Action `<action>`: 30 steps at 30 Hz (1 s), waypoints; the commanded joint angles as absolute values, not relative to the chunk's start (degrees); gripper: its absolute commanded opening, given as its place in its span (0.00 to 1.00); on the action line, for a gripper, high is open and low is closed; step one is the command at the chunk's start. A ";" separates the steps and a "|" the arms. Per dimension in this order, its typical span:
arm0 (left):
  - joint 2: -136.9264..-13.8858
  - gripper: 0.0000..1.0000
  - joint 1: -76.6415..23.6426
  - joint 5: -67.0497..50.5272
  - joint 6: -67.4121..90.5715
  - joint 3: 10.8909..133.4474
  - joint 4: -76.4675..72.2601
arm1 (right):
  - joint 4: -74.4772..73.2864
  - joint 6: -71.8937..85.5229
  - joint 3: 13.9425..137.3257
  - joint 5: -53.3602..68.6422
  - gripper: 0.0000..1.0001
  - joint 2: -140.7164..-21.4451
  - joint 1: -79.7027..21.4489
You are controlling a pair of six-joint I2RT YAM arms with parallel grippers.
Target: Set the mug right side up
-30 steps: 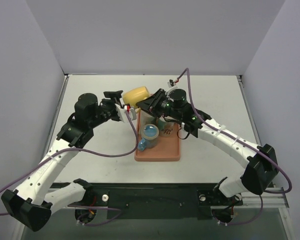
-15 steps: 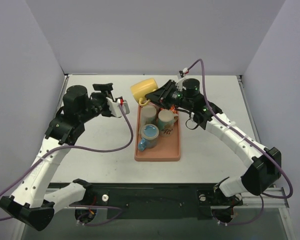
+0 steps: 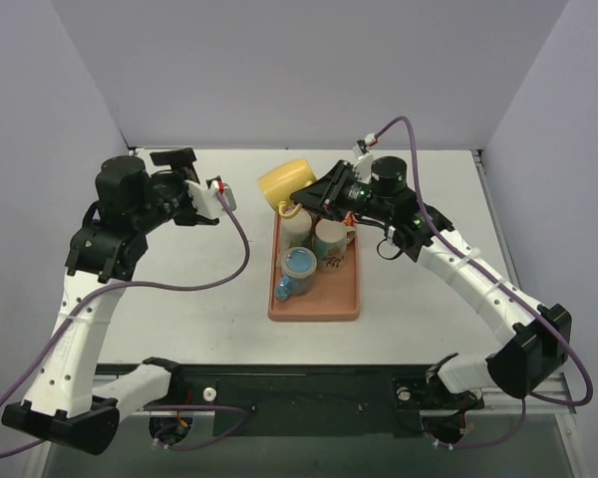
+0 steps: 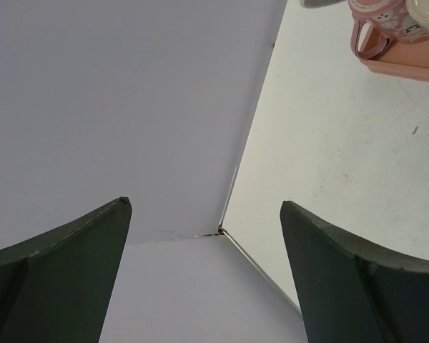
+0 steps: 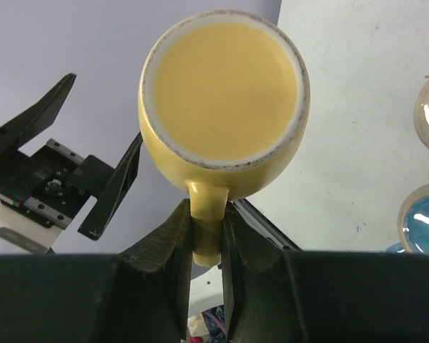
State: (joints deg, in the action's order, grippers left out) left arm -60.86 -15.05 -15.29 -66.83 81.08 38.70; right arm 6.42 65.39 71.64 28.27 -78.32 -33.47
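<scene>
Left end effector point(image 3: 193, 179): fingers spread wide, nothing between them. It hangs over the left part of the surface point(image 3: 179, 299), well apart from the tray, and its wrist view shows mostly the wall.

Yellow mug point(image 3: 282, 182): off the surface, in the air by the tray's far left corner, lying roughly on its side. In the right wrist view a flat yellow disc with a pale ring faces the camera, probably the base. I cannot tell exactly where the mouth points.

Tray point(image 3: 314, 314), centre: holds a cream mug point(image 3: 296, 227), a patterned mug point(image 3: 331, 239) and a blue mug point(image 3: 299, 264), all mouth up.

Right end effector point(image 5: 207, 232): fingers pinched on the yellow mug's handle, just below the body.

Step in hand, as I judge it: the mug is lifted and being rotated, not yet upright. The next move calls for a wrist roll until the mouth faces up, then lowering it base-first onto a free spot and loosening the pinch. Risk: clipping the cream mug close below.
</scene>
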 commanded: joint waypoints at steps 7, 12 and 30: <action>-60.12 0.97 -18.27 -18.28 -73.04 70.32 14.54 | 31.45 76.18 69.35 40.42 0.00 -77.25 -24.71; -61.96 0.97 -19.07 -23.46 -65.69 68.91 12.23 | 29.89 71.37 69.87 41.22 0.00 -77.26 -22.94; -58.54 0.96 -29.96 -21.62 -65.48 52.91 -14.59 | 17.32 72.07 79.10 44.73 0.00 -77.87 -21.97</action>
